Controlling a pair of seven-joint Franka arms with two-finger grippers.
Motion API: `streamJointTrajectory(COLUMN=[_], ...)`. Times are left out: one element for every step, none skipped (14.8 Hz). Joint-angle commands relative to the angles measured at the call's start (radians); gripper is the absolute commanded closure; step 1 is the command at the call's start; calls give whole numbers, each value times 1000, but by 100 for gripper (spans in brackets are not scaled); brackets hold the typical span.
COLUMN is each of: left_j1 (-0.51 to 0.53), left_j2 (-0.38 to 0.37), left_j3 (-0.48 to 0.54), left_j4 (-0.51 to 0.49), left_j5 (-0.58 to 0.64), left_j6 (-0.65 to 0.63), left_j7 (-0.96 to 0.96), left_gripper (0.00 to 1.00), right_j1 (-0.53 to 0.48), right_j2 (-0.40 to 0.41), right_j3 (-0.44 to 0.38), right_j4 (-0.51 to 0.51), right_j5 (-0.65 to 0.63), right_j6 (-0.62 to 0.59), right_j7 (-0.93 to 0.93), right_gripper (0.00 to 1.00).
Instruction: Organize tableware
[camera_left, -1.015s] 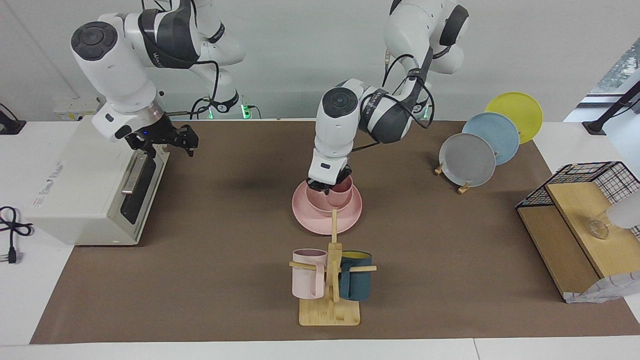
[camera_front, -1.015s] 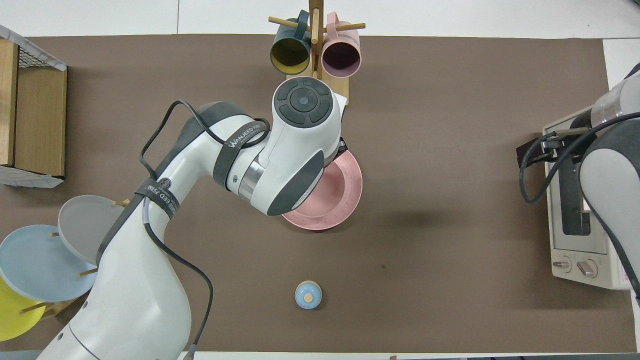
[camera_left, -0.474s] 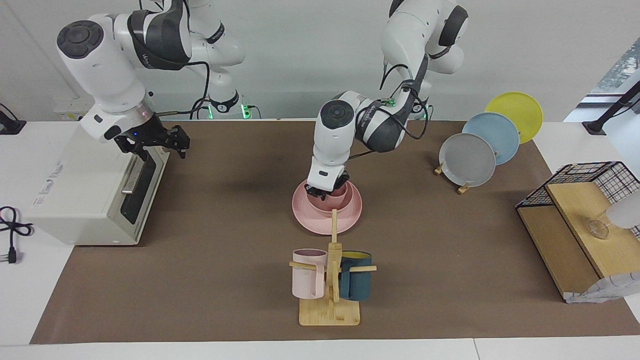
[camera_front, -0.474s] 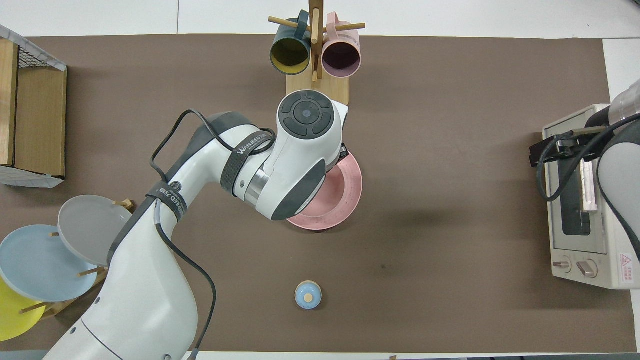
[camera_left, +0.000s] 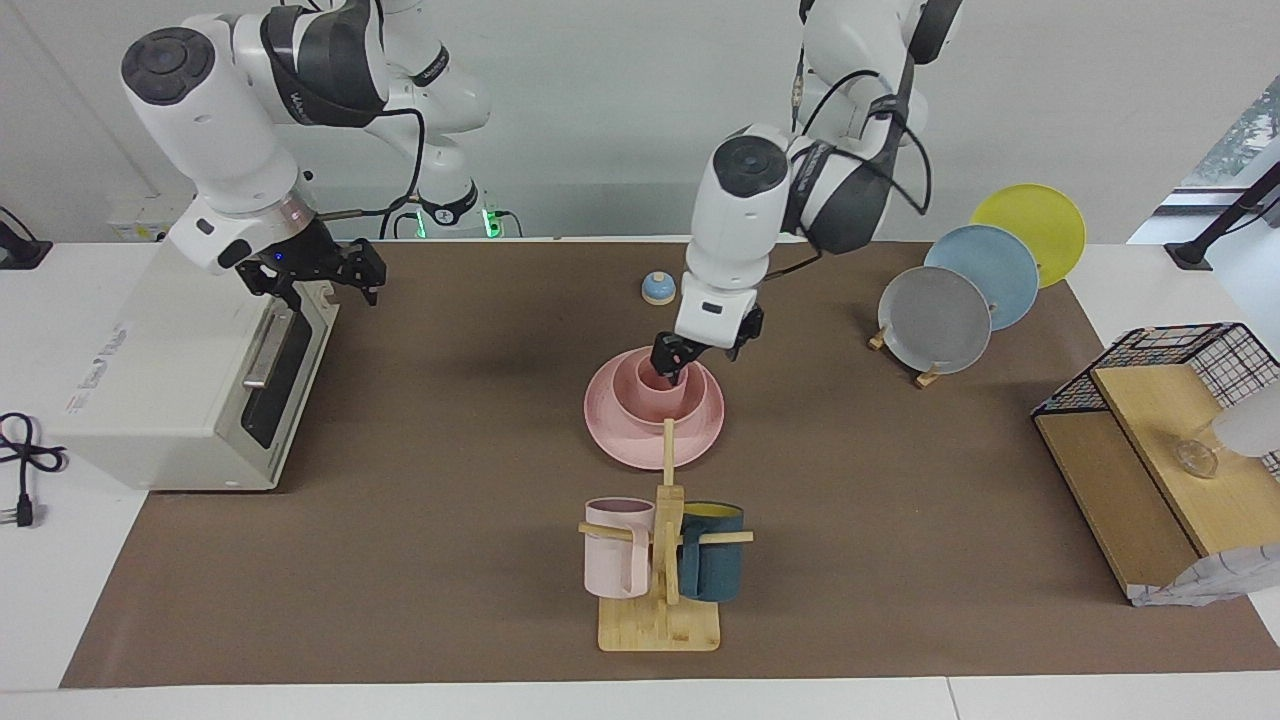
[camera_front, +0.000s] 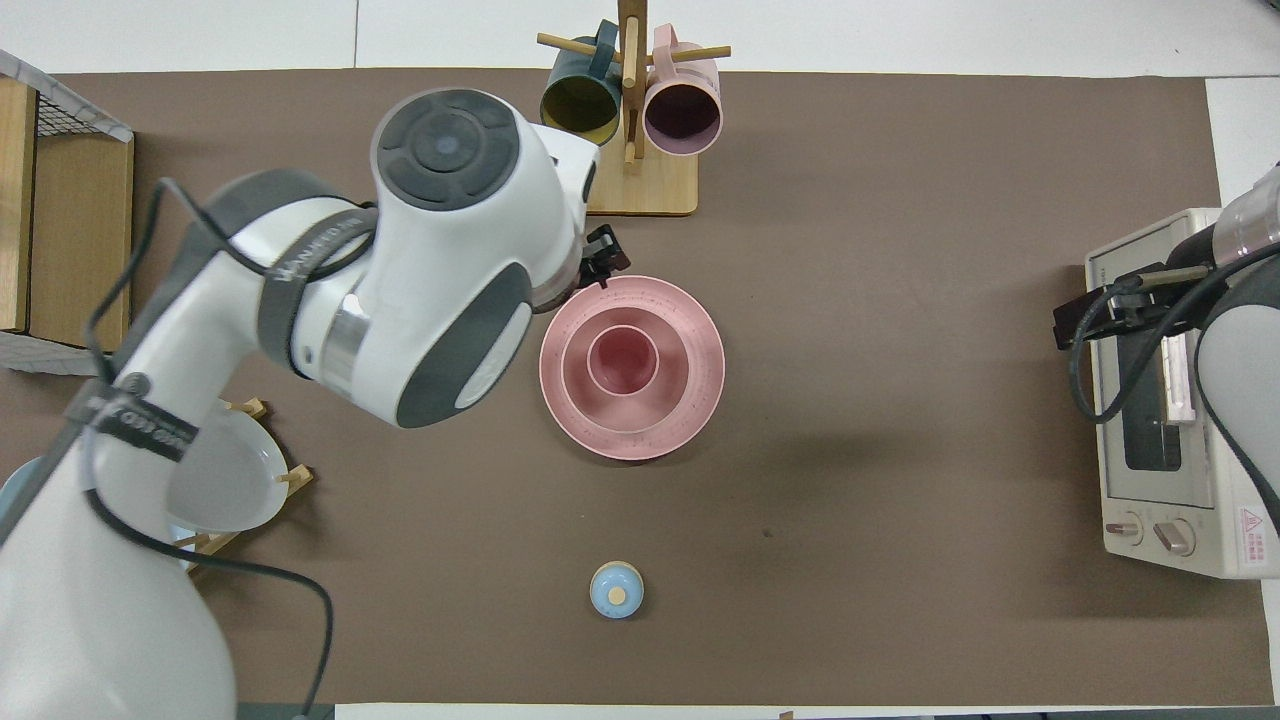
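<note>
Brown-matted table (camera_left: 400, 560), pink plate (camera_left: 610, 432), mug rack (camera_left: 658, 625), bell (camera_left: 657, 288), toaster oven (camera_left: 150, 390), plate rack (camera_left: 925, 378), shelf (camera_left: 1100, 500).

cup (camera_front: 622, 360) in bowl (camera_front: 584, 392) on plate (camera_front: 690, 400), mug rack (camera_front: 640, 185) farther from the robots, bell (camera_front: 616, 589) nearer

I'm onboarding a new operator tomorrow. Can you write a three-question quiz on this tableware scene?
1. True or false: the pink cup stands inside the pink bowl.
2. What does the pink bowl sit on?
3. Which gripper is over the toaster oven? A) left gripper B) right gripper

Key:
1. True.
2. The pink plate, in the middle of the mat, nearer to the robots than the mug rack.
3. B. The left gripper is up over the nested pink set, holding nothing.
</note>
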Motion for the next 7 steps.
streamJointTrajectory(left_j1=[137,188,240,287,343,383,416], left_j2=[-124,-158,-185,-207,-231,-251,-277], left_j3=[-4,-4,-4,-4,-4,-4,-4], left_j4=[-36,-41,-42,-44,-48,-65,-97], left_j5=[-13,-13,-13,-13,-13,-13,-15], left_j6=[-109,-144,-183,-223,-258,-273,-274], left_j7=[164,230,310,397,495,575,640], left_gripper=[0,0,0,0,0,0,0], right_j1=[-42,-51,-50,-50,-53,-54,-56], right_j2=[-27,-30,-32,-32,-32,-27,-21], right_j3=[19,19,19,19,19,19,18], right_j4=[-36,-44,-45,-45,-44,-30,-16], right_j5=[-6,-6,-6,-6,-6,-4,-3], right_j6=[12,11,8,0,-1,2,6], right_j7=[-22,-21,-19,-16,-13,-13,-14], right_gripper=[0,0,0,0,0,0,0])
